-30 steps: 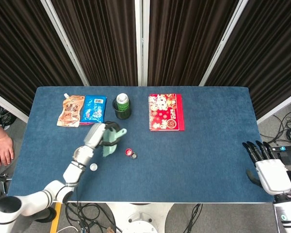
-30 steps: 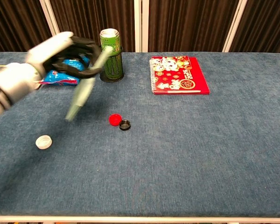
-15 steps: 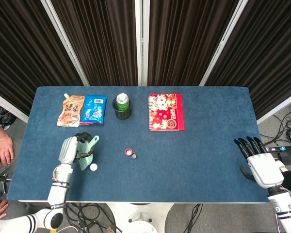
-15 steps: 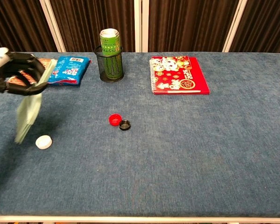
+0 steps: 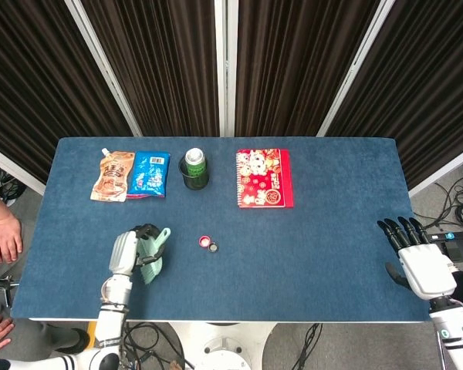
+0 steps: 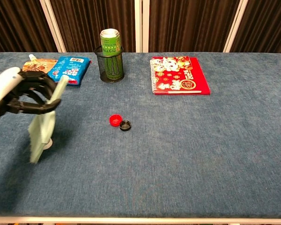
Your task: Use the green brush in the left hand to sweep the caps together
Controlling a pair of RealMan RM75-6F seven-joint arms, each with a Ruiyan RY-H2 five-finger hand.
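Brush: the pale green plastic hand brush [image 6: 43, 125] is a flat, stiff, light paddle; it hangs head-down near the table's 8 o'clock edge, its handle end up by the palm.
Grip point: best taken high on the narrow handle, as it is now (a judgement: a low grip would foul the sweeping edge).
Left hand: the left hand [image 6: 19, 92] has dark fingers [image 6: 36, 107] wrapped around the brush handle, white back of hand turned outward, wrist low over the blue cloth table [image 6: 201, 154].
Caps: the small red bottle cap [image 6: 114, 120] and the small black bottle cap [image 6: 125, 125] lie touching, near table centre, at 3 o'clock from the brush and well apart from it.
White cap: the small white bottle cap [image 6: 47, 142] is mostly hidden behind the brush head; only an edge shows.
Handling of caps: light and free to slide or roll on the nap, so probably a slow, flat stroke is called for.
Right hand: the right hand [image 5: 419, 260] holds nothing, fingers spread, off the table's 4 o'clock corner.
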